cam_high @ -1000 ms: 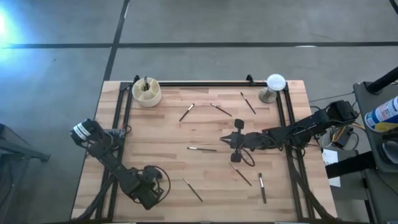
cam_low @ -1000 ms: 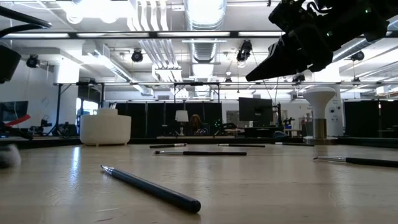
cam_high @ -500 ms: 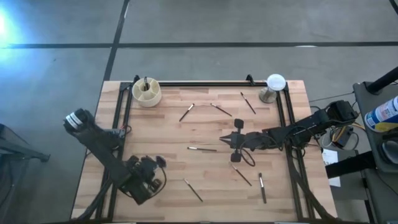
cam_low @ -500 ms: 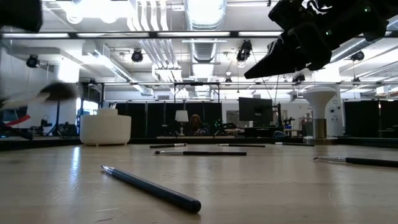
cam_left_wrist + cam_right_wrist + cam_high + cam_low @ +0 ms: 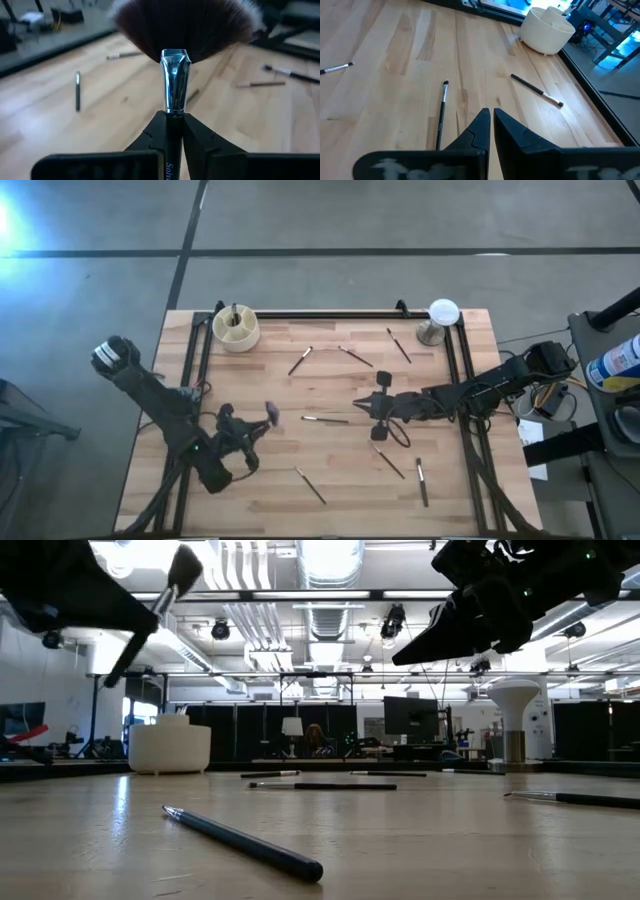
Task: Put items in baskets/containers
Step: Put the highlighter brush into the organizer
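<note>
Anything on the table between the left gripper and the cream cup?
Nothing: in the high view, bare wood separates the left gripper, holding the fluffy brush, from the cream cup.

The cream cup (image 5: 169, 744) stands far back on the wooden table (image 5: 420, 840), and a dark brush (image 5: 243, 843) lies much nearer the camera than the cup, angled across the boards. Well in front of the cup, the left gripper (image 5: 95, 602) holds a fluffy-headed brush (image 5: 160, 602) tilted in the air. Level with the cup, thin brushes (image 5: 322, 784) lie flat beside it, while the right gripper (image 5: 425, 645) hangs high, well apart from it, near a white dome on a stand (image 5: 513, 715).
</note>
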Action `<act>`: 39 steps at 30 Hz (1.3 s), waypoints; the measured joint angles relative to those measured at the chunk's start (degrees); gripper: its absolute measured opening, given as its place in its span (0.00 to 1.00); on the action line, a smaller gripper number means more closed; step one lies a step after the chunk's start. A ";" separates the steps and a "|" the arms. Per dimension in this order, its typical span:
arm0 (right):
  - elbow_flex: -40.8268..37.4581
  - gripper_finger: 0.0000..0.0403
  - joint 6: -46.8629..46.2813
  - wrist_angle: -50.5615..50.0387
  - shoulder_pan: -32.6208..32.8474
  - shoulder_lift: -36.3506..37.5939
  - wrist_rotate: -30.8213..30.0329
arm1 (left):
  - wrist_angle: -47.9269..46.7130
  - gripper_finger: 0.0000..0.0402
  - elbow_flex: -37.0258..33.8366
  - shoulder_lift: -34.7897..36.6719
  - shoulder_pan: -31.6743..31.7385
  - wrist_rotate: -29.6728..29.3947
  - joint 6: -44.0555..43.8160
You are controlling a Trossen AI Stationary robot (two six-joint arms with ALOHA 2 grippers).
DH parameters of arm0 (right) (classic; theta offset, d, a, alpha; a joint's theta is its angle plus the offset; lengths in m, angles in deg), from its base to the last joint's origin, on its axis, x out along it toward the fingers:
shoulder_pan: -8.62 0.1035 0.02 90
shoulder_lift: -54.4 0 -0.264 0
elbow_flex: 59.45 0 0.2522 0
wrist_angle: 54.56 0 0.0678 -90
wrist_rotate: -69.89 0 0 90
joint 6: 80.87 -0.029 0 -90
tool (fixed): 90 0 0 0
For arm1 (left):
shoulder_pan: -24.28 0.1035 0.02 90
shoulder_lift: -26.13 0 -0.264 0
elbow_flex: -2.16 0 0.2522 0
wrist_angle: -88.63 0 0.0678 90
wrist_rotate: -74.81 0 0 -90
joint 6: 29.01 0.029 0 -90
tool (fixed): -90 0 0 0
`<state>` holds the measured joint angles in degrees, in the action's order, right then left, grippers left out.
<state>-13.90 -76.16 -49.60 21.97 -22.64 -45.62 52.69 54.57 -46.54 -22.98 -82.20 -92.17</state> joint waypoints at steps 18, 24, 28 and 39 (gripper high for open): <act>0.00 0.04 1.54 2.75 -0.04 0.00 -0.02 | 100.02 0.08 -37.21 11.79 31.08 21.83 64.13; 0.00 0.04 1.91 3.04 -0.11 0.00 -0.02 | 99.17 0.08 -35.20 10.29 51.74 31.35 64.88; 0.00 0.04 1.62 2.98 -0.11 0.00 -0.02 | 99.18 0.08 -33.77 8.66 62.72 31.72 65.00; -0.09 0.04 0.90 2.93 -0.11 0.00 -0.02 | 99.94 0.08 -35.29 5.08 72.11 21.44 71.42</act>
<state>-13.99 -75.26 -46.67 21.86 -22.64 -45.65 152.63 19.27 -41.46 49.13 -60.77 -20.75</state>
